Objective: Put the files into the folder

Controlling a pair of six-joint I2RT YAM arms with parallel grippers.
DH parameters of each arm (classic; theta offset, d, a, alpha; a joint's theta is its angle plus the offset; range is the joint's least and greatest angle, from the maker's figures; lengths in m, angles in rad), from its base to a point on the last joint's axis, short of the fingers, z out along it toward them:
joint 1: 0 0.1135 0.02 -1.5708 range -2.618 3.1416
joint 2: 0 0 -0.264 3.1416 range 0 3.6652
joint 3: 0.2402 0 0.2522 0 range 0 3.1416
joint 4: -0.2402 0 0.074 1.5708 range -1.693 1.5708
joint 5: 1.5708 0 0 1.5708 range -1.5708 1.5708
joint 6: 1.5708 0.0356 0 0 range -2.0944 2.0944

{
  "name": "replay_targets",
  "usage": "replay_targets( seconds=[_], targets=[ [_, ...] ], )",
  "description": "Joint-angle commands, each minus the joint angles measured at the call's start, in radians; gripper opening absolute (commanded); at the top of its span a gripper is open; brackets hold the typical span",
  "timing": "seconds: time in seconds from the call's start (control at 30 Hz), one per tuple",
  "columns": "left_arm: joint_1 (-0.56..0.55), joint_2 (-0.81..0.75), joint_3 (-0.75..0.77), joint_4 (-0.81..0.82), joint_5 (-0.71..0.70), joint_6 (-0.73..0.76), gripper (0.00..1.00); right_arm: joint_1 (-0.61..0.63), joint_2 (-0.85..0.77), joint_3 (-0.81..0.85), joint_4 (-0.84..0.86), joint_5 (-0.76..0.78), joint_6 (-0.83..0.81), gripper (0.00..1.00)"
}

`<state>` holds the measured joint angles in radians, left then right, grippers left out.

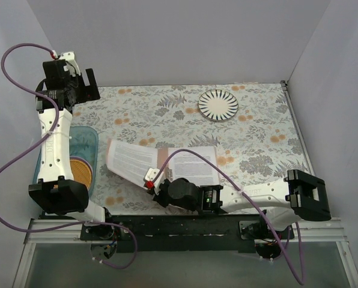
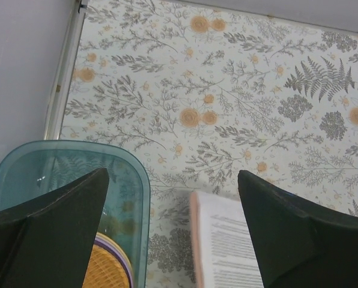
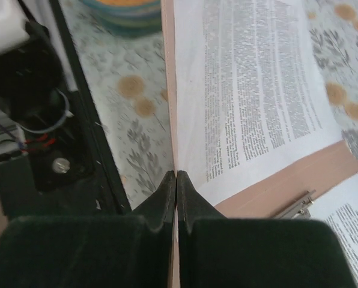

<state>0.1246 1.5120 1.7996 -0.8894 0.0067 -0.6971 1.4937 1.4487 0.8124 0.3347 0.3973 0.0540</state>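
Right gripper (image 3: 176, 177) pinches one folder (image 3: 276, 192) — two files (image 3: 251, 78) inside.

The folder (image 3: 275, 186) was matt brown cardboard with a shiny metal fastener (image 3: 294, 207), the files (image 3: 251, 78) were thin white paper, and the teal tray (image 2: 59, 162) was glossy translucent plastic.

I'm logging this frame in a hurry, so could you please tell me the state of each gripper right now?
Left gripper: open, holding nothing.
Right gripper: closed on an edge of the folder, with a printed sheet lying against it.
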Motion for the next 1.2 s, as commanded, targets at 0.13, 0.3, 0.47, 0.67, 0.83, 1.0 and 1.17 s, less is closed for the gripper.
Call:
replay_targets(
  seconds=[0.13,0.3,0.47,0.67,0.83,1.0,1.17],
  targets=[
    [0.064,-0.070,-0.043,-0.036,0.118,-0.004,0.88,-0.001,-0.258,-0.219,0.125,-0.128,0.131,0.01],
    [0.064,-0.085,-0.045,-0.048,0.134,-0.001,0.88,-0.003,-0.636,-0.594,0.272,0.183,0.439,0.01],
    [0.066,-0.085,-0.046,-0.066,0.157,-0.001,0.86,-0.001,-0.787,-0.622,0.020,0.391,0.711,0.01],
    [0.066,-0.081,-0.042,-0.083,0.177,0.005,0.84,-0.003,-0.722,-0.498,-0.389,0.483,1.060,0.01],
    [0.066,-0.065,-0.051,-0.118,0.226,0.033,0.83,-0.003,-0.530,-0.300,-0.613,0.436,1.090,0.34],
    [0.056,-0.044,-0.120,-0.225,0.364,0.134,0.73,-0.003,-0.349,-0.181,-0.749,0.376,1.142,0.62],
    [0.032,-0.087,-0.290,-0.275,0.430,0.241,0.64,0.000,-0.281,-0.091,-0.833,0.322,1.097,0.69]
  ],
)
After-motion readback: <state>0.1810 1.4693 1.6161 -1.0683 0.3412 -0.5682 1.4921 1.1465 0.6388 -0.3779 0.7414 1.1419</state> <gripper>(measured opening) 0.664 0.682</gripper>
